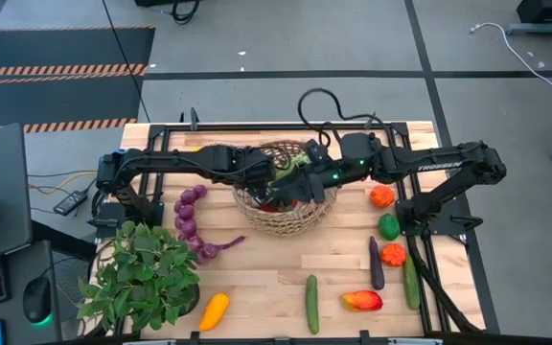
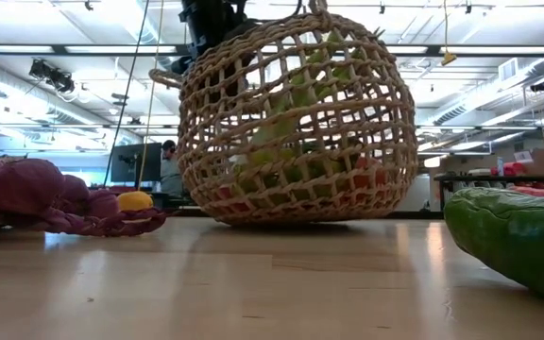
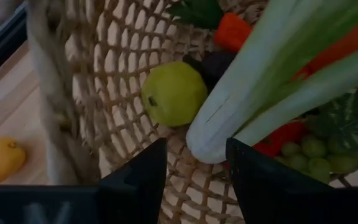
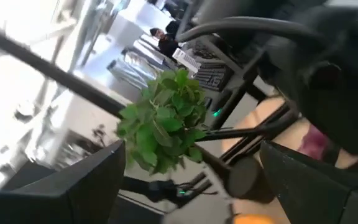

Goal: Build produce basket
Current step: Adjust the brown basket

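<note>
Two dark fingers (image 3: 135,180) of the left gripper (image 3: 194,177) are standing apart just above the pale end of a leek (image 3: 272,74), which is leaning inside the basket (image 1: 286,196). Beside the leek are lying a green apple (image 3: 174,93) and grapes (image 3: 309,155). The right gripper (image 1: 307,177) is hanging over the basket's rim, its fingers (image 4: 86,180) spread wide on nothing. A potted plant (image 1: 142,278) is sitting well apart from the basket.

We've got a leafy potted plant (image 4: 163,121) dead centre, a person (image 4: 166,38) at 12 o'clock, purple string (image 4: 312,142) at 3.
</note>
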